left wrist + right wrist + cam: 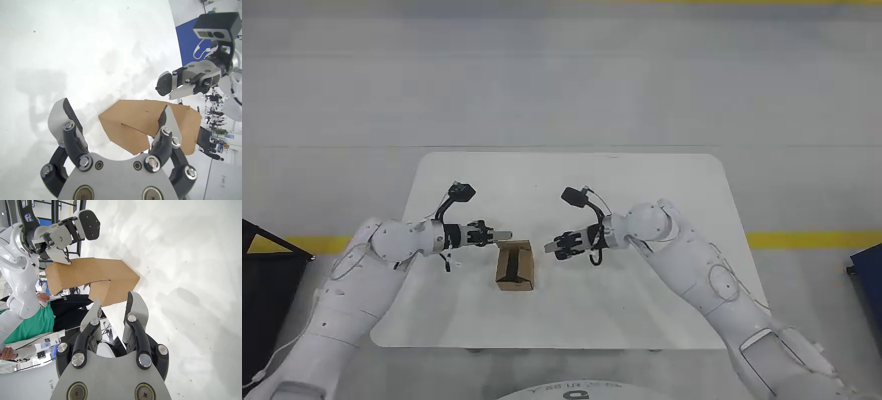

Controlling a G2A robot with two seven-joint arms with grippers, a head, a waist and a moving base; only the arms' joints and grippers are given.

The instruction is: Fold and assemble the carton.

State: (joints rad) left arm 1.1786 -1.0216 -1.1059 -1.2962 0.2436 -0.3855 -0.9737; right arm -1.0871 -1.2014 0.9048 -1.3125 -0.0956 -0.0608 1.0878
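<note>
The carton (514, 266) stands on the table (662, 190) in the gap between the two sets of jaws, its brown walls partly raised and one loose flap (99, 291) hanging out of line. It probably sits there so that each arm can work a side of it, one steadying while the other folds.

The left gripper (115, 115) has its jaws spread wide and grips nothing. The carton lies just ahead of them, off toward one finger rather than centred in the opening. Seen from the right wrist, one left fingertip comes right up to the carton's upper edge, but whether it touches I cannot tell.

The right gripper (114, 304) also has its jaws parted, more narrowly, with nothing between them. The carton's near corner and the hanging flap sit just beyond its fingertips.

Both forearms come in low over the table from opposite sides, wrists roughly level and fingers pointing inward at each other across the carton. That is a bracketing pose, not a lifting one. With the top open and the flap unfolded, assembly looks well short of done.

The likely next job is to close on a wall or push that flap in — thin cardboard will buckle or slide if it is pressed from one side only.
</note>
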